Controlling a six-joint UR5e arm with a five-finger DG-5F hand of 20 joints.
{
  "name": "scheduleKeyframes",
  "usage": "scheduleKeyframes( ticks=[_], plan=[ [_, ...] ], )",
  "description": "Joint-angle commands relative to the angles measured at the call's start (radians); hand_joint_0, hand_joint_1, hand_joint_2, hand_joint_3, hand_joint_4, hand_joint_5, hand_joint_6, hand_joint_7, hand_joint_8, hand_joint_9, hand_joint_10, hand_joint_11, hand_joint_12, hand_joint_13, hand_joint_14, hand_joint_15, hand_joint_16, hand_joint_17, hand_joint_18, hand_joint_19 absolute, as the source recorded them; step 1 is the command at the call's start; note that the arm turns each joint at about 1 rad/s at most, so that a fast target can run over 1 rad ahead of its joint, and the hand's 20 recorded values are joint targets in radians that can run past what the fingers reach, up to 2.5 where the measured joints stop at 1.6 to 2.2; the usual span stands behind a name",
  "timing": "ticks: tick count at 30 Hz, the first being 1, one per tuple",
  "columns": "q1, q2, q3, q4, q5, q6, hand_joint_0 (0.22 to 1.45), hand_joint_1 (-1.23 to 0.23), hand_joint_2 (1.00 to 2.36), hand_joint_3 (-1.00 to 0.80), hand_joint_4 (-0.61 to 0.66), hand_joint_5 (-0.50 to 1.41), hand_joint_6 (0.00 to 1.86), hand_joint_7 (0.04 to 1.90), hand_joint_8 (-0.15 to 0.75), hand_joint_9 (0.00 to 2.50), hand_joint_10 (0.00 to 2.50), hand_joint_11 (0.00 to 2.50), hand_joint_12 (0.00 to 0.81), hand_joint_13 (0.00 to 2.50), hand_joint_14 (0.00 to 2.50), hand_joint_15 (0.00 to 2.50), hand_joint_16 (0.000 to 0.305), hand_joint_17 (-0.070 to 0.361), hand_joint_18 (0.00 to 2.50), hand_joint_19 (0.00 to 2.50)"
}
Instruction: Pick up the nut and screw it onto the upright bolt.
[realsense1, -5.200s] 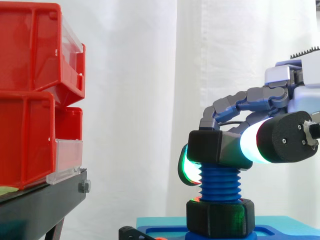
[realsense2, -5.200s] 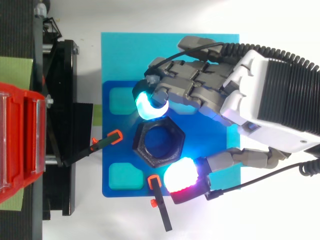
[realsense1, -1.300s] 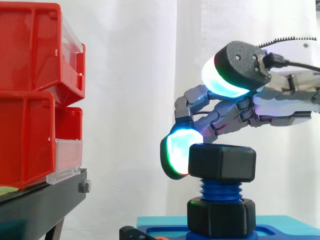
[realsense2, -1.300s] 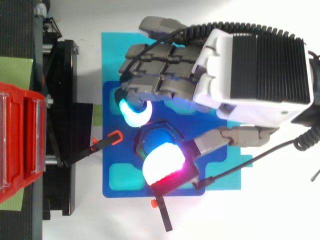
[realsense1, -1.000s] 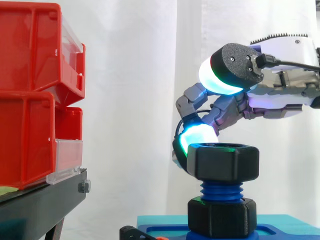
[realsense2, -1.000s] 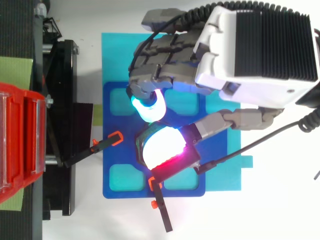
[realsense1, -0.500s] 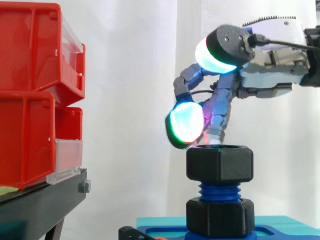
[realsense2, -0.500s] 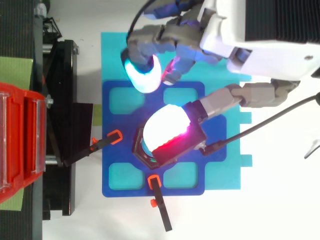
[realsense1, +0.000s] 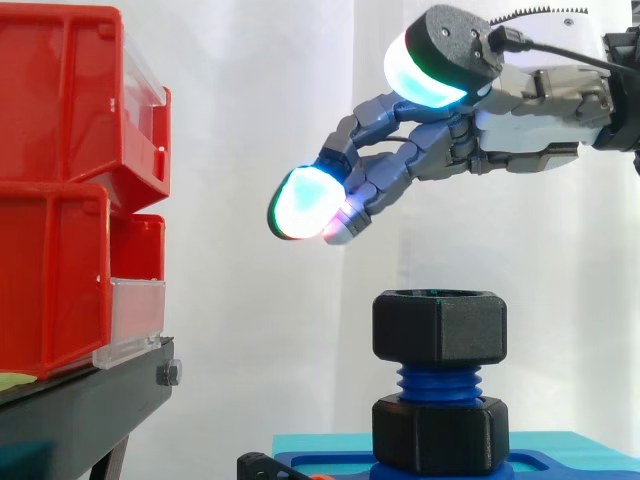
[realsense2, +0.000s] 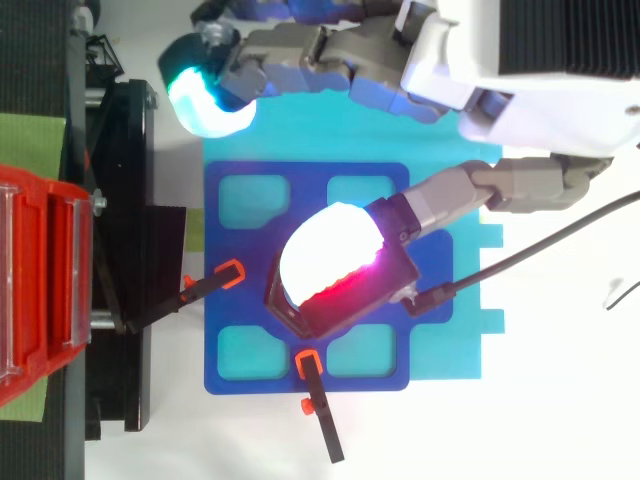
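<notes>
Black hex nut (realsense1: 440, 325): it sits on top of the upright bolt, level, with nothing touching it. It looks like rigid, matte printed plastic, so you can probably count on it being light, stiff and not very slippery.
Blue bolt (realsense1: 438, 380): the thread is coarse, and a few turns show between the nut and the black hex collar (realsense1: 440, 435) at its foot. Judge from that how much travel is left.
Hand (realsense1: 520, 100): it hangs above the nut and well clear of it, with the fingers (realsense1: 385, 180) stretched out and spread and nothing held.
Where to hold: set the pads on two opposite flats, near mid-height. The corners would likely roll out from under you.
Surface: the blue fixture plate (realsense2: 300, 190) lies on a teal mat (realsense2: 300, 140), with orange-tipped clamps (realsense2: 230, 272) close beside the bolt. Keep your fingertips above them.
Room: the red bins (realsense1: 60, 180) on the black stand (realsense1: 90, 410) are well apart to one side. The white curtain (realsense1: 260, 120) hangs behind, and the space above the nut is open.
</notes>
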Motion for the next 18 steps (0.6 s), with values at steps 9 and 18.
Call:
scheduleKeyframes(
  ticks=[9,18],
  plan=[
    [0.059,-0.001,-0.037,0.012,0.034,0.003,0.43,0.09,1.0,-0.5,0.12,-0.22,0.5,0.6,0.173,0.0,0.0,0.0,0.341,0.0,0.0,0.0,0.054,0.121,0.0,0.0],
    [0.092,0.0,-0.07,0.015,0.038,0.028,0.43,0.05,1.0,-0.5,0.15,-0.2,0.5,0.62,0.162,0.0,0.0,0.0,0.326,0.0,0.0,0.0,0.053,0.12,0.0,0.0]
  ],
)
